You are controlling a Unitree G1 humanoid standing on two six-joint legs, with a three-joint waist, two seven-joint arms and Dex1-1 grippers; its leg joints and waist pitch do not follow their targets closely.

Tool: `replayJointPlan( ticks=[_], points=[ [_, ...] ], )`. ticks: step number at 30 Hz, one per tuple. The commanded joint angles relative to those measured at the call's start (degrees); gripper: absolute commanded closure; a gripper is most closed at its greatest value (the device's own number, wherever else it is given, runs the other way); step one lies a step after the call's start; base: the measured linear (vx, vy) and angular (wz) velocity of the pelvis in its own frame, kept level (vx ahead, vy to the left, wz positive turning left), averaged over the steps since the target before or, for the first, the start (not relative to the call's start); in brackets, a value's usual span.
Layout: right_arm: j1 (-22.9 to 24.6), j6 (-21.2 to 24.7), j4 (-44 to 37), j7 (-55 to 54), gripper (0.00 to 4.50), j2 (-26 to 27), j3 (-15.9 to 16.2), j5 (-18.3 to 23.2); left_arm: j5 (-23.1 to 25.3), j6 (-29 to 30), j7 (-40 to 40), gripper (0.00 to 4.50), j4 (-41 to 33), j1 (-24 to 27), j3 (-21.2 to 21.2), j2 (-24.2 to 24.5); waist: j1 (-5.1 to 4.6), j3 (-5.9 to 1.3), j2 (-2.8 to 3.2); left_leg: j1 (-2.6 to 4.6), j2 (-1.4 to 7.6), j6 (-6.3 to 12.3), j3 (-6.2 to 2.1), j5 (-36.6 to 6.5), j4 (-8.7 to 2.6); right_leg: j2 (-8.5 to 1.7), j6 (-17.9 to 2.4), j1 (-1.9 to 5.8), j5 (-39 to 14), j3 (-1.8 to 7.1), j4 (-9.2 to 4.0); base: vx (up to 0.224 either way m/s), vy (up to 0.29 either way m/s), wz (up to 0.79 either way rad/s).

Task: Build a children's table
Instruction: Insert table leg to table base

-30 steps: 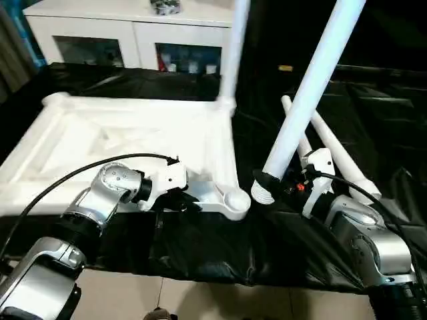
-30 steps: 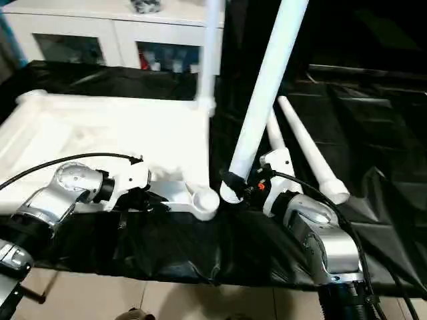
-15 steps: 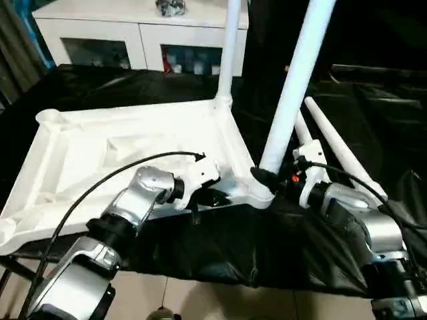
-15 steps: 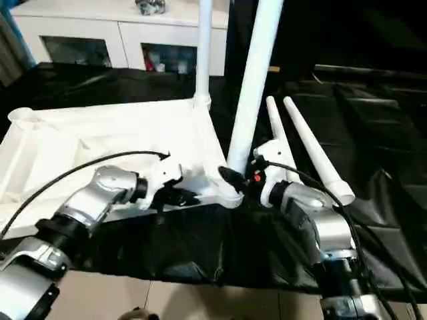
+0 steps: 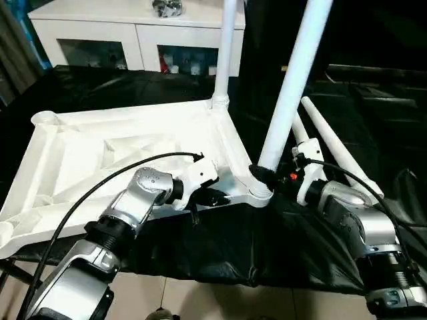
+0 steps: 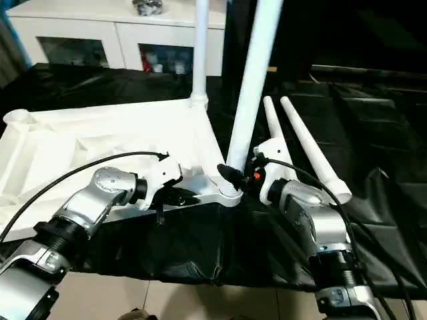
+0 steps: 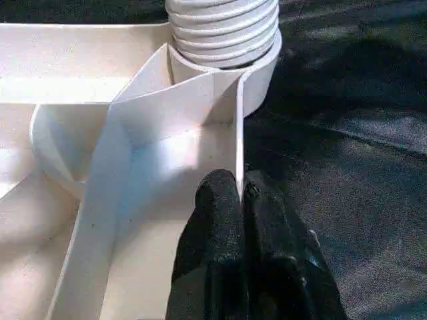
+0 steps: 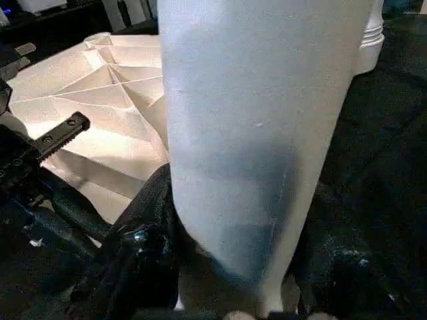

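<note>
The white tabletop (image 5: 120, 150) lies upside down, ribbed underside up, on black cloth. One white leg (image 5: 223, 53) stands upright in its far right corner socket. My right gripper (image 5: 264, 176) is shut on a second leg (image 5: 293, 87), whose threaded end (image 7: 223, 27) sits in the near right corner socket (image 5: 259, 195). In the right wrist view this leg (image 8: 260, 133) fills the gap between my black fingers (image 8: 143, 230). My left gripper (image 5: 222, 198) is shut on the tabletop's thin rim wall (image 7: 239, 147) just beside that socket. Two more legs (image 5: 340, 157) lie loose to the right.
A white cabinet (image 5: 100, 27) with glass doors stands behind the work surface. The black cloth (image 5: 220, 247) hangs over the front edge, with tiled floor below. My cables loop over the tabletop's near side.
A second ago the held leg's end hung beside the near right socket; now it sits in it and the leg stands steeper. The tabletop's corner has swung right. The camera also shifted.
</note>
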Motion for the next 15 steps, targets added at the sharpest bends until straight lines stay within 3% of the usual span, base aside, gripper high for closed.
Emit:
replayJointPlan(
  ticks=[1, 9, 15],
  points=[
    [0.39, 0.6, 3.11, 1.06, 2.61, 0.93, -0.73, 1.41, -0.63, 0.16, -0.38, 4.5, -1.61, 0.56, 0.59, -0.15, -0.09, -3.72, -0.78, 0.85, 1.74, 0.41, -1.1, -14.4, -4.08, -3.77, -9.67, 2.29, -19.56, 2.44, -5.2, 0.0, 0.0, 0.0],
    [2.89, 0.01, 7.87, 3.32, 2.62, 3.06, -5.96, 6.34, -0.48, 1.25, 0.3, 4.5, -2.63, 1.1, 1.32, 0.02, 0.05, -3.83, -0.75, 0.77, 1.87, 1.18, -1.05, -13.29, -4.07, -3.91, -10.6, 2.33, -18.01, 2.49, -4.97, 0.0, 0.0, 0.0],
    [5.4, -3.45, 10.33, 3.75, 2.62, 3.14, -6.01, 5.05, -0.17, 1.27, 0.6, 4.5, -2.34, 0.87, 1.4, 0.04, 0.16, -3.77, -0.58, 0.82, 1.91, 0.9, -1.08, -14.0, -4.21, -3.95, -10.46, 2.26, -18.53, 2.45, -5.11, 0.0, 0.0, 0.0]
  ],
)
